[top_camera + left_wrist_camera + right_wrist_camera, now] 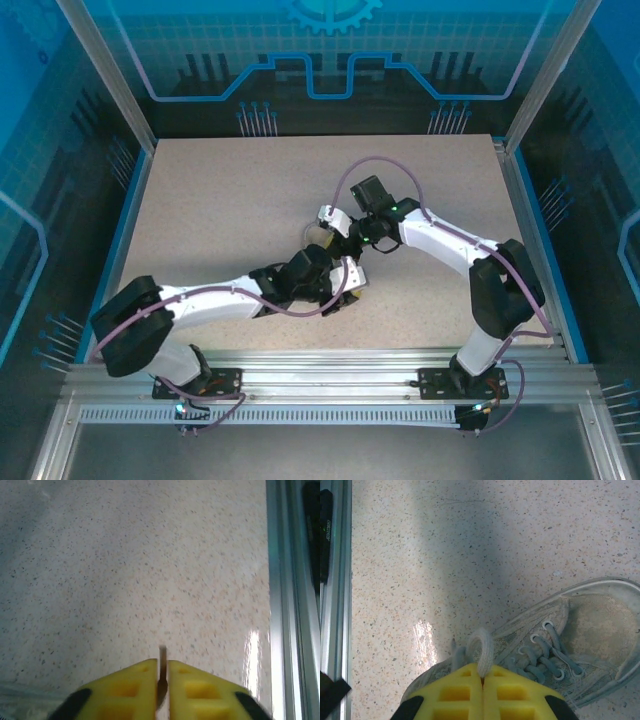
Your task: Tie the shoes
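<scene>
Worn grey sneaker [600, 625], rounded lace loop [481, 652]

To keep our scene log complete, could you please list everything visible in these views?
sneaker: one, whitish-grey, on the table beneath the right end effector
laces: white, threaded through the sneaker's eyelets, one loop pinched
frame rails: silver, along the table's edges
cables: purple, along both arms
arms: two, white and black, meeting mid-table
left end effector: one, yellow fingers nearly together, thin strip in the gap
right end effector: one, yellow fingers, shut on the lace loop
</scene>
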Action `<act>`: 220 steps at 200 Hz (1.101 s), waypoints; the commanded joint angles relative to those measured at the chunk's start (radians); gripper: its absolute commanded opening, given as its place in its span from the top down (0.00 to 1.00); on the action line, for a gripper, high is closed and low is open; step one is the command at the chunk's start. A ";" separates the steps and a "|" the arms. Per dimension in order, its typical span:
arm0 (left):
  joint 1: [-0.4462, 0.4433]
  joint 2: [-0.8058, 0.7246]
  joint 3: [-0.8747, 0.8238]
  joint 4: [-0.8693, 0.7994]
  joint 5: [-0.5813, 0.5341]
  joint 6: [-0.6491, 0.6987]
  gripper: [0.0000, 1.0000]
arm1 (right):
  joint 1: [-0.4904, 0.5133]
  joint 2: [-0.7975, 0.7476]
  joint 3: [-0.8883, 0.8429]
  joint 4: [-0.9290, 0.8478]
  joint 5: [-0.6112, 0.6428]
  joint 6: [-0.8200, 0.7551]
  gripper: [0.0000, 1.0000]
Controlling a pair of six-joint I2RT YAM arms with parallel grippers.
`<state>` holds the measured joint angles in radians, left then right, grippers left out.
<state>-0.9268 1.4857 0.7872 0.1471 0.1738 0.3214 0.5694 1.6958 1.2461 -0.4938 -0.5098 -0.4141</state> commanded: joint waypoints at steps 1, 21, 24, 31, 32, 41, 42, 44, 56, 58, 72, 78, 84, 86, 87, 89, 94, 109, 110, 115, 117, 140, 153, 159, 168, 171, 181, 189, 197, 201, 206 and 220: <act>-0.003 0.012 0.054 0.042 0.012 0.013 0.65 | 0.010 0.009 0.026 -0.045 -0.037 0.015 1.00; -0.003 -0.040 0.045 0.011 0.042 0.022 0.51 | 0.010 0.007 0.017 -0.038 -0.038 0.014 1.00; -0.004 -0.052 0.043 0.004 0.046 0.023 0.48 | 0.010 0.005 0.015 -0.036 -0.038 0.014 1.00; -0.003 -0.087 0.037 -0.014 0.058 0.025 0.44 | 0.008 0.003 0.008 -0.030 -0.038 0.012 1.00; -0.003 -0.090 0.035 -0.017 0.058 0.025 0.43 | 0.009 0.002 0.008 -0.029 -0.038 0.012 1.00; -0.003 -0.141 0.027 -0.039 0.069 0.028 0.37 | 0.009 -0.003 -0.002 -0.017 -0.036 0.011 1.00; -0.003 -0.147 0.026 -0.042 0.070 0.028 0.37 | 0.008 -0.003 -0.003 -0.016 -0.035 0.011 1.00; -0.003 -0.157 0.024 -0.049 0.071 0.028 0.36 | 0.009 -0.004 -0.005 -0.014 -0.036 0.011 1.00; -0.003 -0.229 0.020 -0.095 0.078 0.031 0.32 | 0.007 -0.010 -0.016 -0.001 -0.033 0.009 1.00; -0.002 -0.240 0.019 -0.102 0.077 0.032 0.31 | 0.007 -0.011 -0.018 0.000 -0.033 0.009 1.00; 0.005 -0.320 0.018 -0.157 0.058 0.027 0.29 | 0.005 -0.018 -0.028 0.013 -0.030 0.009 1.00; 0.011 -0.352 0.015 -0.178 0.046 0.019 0.29 | 0.006 -0.021 -0.031 0.017 -0.030 0.010 1.00; 0.024 -0.388 0.010 -0.194 0.036 0.004 0.28 | 0.006 -0.024 -0.033 0.020 -0.030 0.011 1.00; 0.030 -0.399 0.008 -0.199 0.031 -0.003 0.28 | 0.005 -0.024 -0.033 0.021 -0.030 0.011 1.00; 0.034 -0.406 0.007 -0.200 0.030 -0.007 0.28 | 0.005 -0.024 -0.033 0.021 -0.030 0.011 1.00; 0.040 -0.416 0.004 -0.204 0.030 -0.014 0.28 | 0.005 -0.025 -0.033 0.021 -0.030 0.012 1.00; 0.063 -0.442 -0.003 -0.212 0.027 -0.037 0.28 | 0.005 -0.026 -0.033 0.021 -0.032 0.013 1.00; 0.164 -0.510 -0.040 -0.212 0.076 -0.115 0.35 | 0.006 -0.029 -0.034 0.024 -0.032 0.015 1.00; 0.172 -0.514 -0.043 -0.210 0.081 -0.121 0.35 | 0.006 -0.030 -0.034 0.024 -0.033 0.015 1.00; 0.215 -0.530 -0.057 -0.200 0.103 -0.152 0.38 | 0.006 -0.031 -0.035 0.026 -0.034 0.015 1.00; 0.231 -0.533 -0.064 -0.196 0.114 -0.166 0.39 | 0.006 -0.031 -0.036 0.027 -0.033 0.015 1.00; 0.396 -0.528 -0.137 -0.116 0.260 -0.270 0.49 | 0.005 -0.037 -0.043 0.034 -0.036 0.015 1.00; 0.453 -0.488 -0.169 -0.050 0.334 -0.306 0.52 | 0.006 -0.041 -0.046 0.037 -0.039 0.014 1.00; 0.470 -0.463 -0.177 -0.022 0.363 -0.313 0.54 | 0.007 -0.043 -0.051 0.041 -0.040 0.014 1.00; 0.485 -0.428 -0.187 0.022 0.395 -0.309 0.55 | 0.008 -0.049 -0.058 0.049 -0.042 0.011 1.00; 0.487 -0.418 -0.192 0.041 0.403 -0.304 0.55 | 0.008 -0.052 -0.059 0.052 -0.043 0.009 1.00; 0.490 -0.384 -0.213 0.112 0.434 -0.273 0.54 | 0.010 -0.061 -0.072 0.067 -0.045 0.004 1.00; 0.490 -0.359 -0.228 0.169 0.442 -0.254 0.54 | 0.012 -0.073 -0.083 0.081 -0.045 -0.002 1.00; 0.492 -0.332 -0.236 0.204 0.439 -0.238 0.53 | 0.016 -0.081 -0.093 0.093 -0.047 -0.010 1.00; 0.493 -0.320 -0.235 0.214 0.443 -0.229 0.53 | 0.016 -0.087 -0.099 0.100 -0.046 -0.013 1.00; 0.496 -0.303 -0.234 0.225 0.453 -0.220 0.52 | 0.019 -0.093 -0.106 0.107 -0.047 -0.017 1.00; 0.508 -0.264 -0.241 0.303 0.498 -0.222 0.51 | 0.024 -0.107 -0.120 0.121 -0.046 -0.028 1.00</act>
<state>-0.4393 1.1740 0.5587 0.2481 0.5510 0.0788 0.5743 1.6337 1.1545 -0.4171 -0.5316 -0.4137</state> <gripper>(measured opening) 0.484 0.041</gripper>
